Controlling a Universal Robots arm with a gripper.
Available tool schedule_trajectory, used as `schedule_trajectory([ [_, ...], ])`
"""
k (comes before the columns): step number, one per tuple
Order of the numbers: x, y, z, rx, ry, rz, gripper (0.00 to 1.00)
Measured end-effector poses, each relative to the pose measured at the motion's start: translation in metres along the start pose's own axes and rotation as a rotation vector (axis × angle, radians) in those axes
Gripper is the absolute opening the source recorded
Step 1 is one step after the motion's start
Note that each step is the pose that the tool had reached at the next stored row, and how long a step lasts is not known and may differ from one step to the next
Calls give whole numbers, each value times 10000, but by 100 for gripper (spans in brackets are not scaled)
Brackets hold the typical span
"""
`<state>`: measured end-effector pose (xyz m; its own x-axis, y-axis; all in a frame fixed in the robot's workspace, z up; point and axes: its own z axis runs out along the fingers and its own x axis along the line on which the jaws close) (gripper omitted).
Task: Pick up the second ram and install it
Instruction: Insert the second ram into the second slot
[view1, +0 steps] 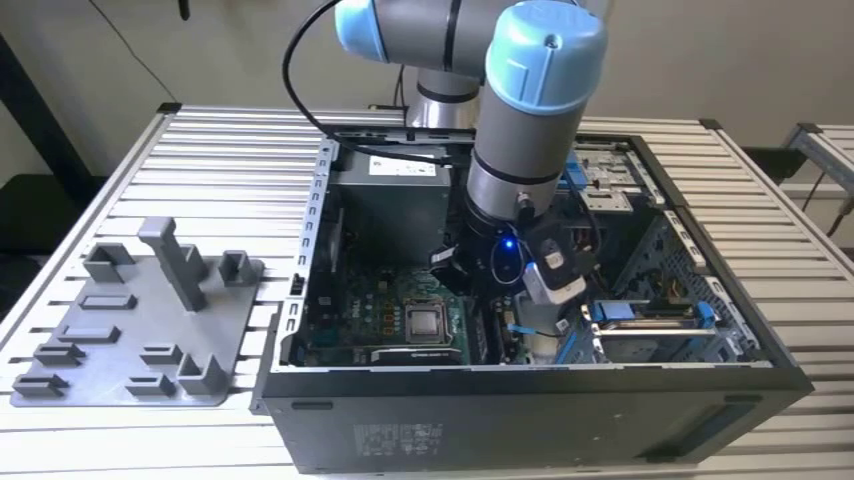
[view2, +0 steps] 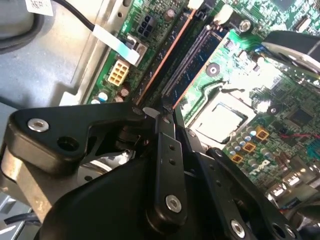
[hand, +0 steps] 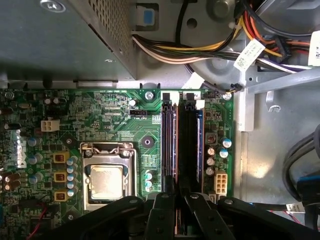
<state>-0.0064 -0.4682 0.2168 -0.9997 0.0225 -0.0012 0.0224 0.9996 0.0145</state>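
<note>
My arm (view1: 534, 150) reaches down into the open computer case (view1: 534, 410). The gripper (hand: 180, 200) hangs low over the motherboard's memory slots, and its fingers (hand: 165, 215) are shut on the second ram (hand: 174, 150). The ram is a thin dark board seen edge-on with a copper-coloured line along it. It runs lengthwise along one slot, right beside the neighbouring black and blue slot (hand: 190, 150). In the second wrist view the same board (view2: 165, 55) stretches away from the gripper (view2: 159, 116). I cannot tell how deep it sits in the slot.
The processor socket (hand: 106, 180) lies beside the slots. The power-supply box (hand: 60, 35) and a bundle of coloured cables (hand: 200, 50) crowd the slots' far end. A grey fixture tray (view1: 134, 320) with upright posts stands on the slatted table at the exterior view's left. Blue drive clips (view1: 647, 312) sit inside the case.
</note>
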Motion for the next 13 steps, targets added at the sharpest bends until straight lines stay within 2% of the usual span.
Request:
schedule_trajectory([
  [7,0,2,18,1,0,1,14],
  [13,1,1,61,3,0,1,14],
])
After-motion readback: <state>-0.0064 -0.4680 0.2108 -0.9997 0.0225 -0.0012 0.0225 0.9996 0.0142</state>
